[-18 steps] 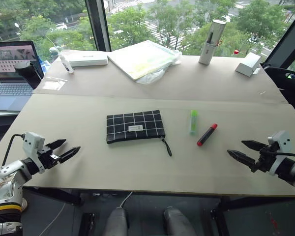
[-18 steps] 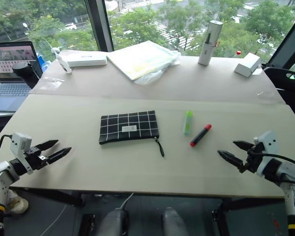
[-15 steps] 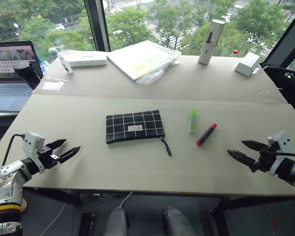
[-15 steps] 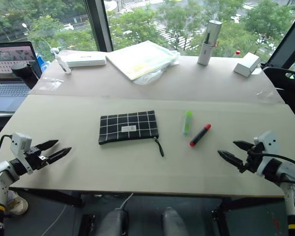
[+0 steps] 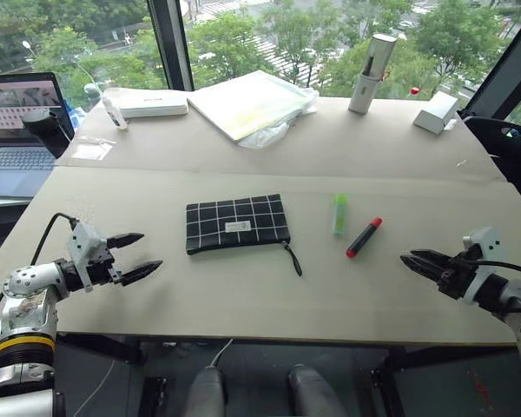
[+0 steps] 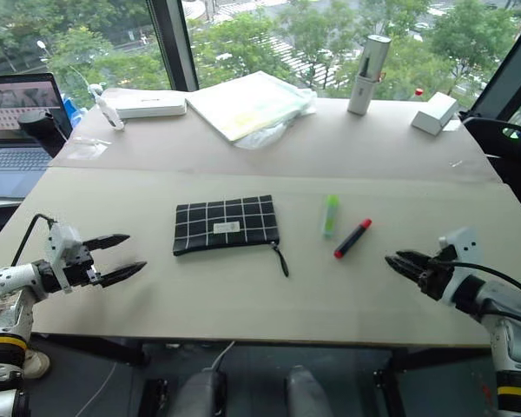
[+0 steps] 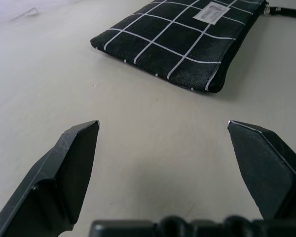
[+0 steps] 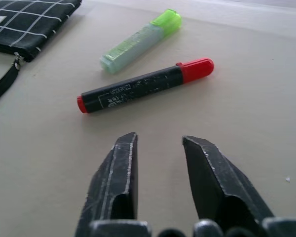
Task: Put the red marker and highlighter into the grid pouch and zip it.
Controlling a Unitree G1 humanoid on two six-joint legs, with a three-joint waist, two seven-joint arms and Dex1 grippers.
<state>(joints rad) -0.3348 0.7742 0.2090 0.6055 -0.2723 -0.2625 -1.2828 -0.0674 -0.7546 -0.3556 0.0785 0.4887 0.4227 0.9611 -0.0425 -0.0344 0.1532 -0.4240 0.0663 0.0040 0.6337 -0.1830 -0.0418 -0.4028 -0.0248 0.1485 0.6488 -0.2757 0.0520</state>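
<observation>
pouch: your pouch (image 5: 238, 223) lies flat mid-table, strap trailing toward the pens; the left wrist view shows you its white label and near edge, its far end cut off.
pens: the highlighter (image 5: 340, 214) and marker (image 5: 365, 237) lie side by side, apart, right of the pouch; the right wrist view lets you see print on the marker's barrel, too small to read.
left gripper: your left gripper (image 5: 141, 257) hovers left of the pouch, fingers spread wide, grasping nothing.
right gripper: your right gripper (image 5: 414, 261) sits near the marker, fingers drawn close with a narrow gap, empty.
surface: pale table (image 5: 243, 295), a seam across it.
room: laptop (image 5: 22, 122), folder (image 5: 252, 102), bottle (image 5: 372, 73), white box (image 5: 439, 112) at the back; trees beyond the windows.
</observation>
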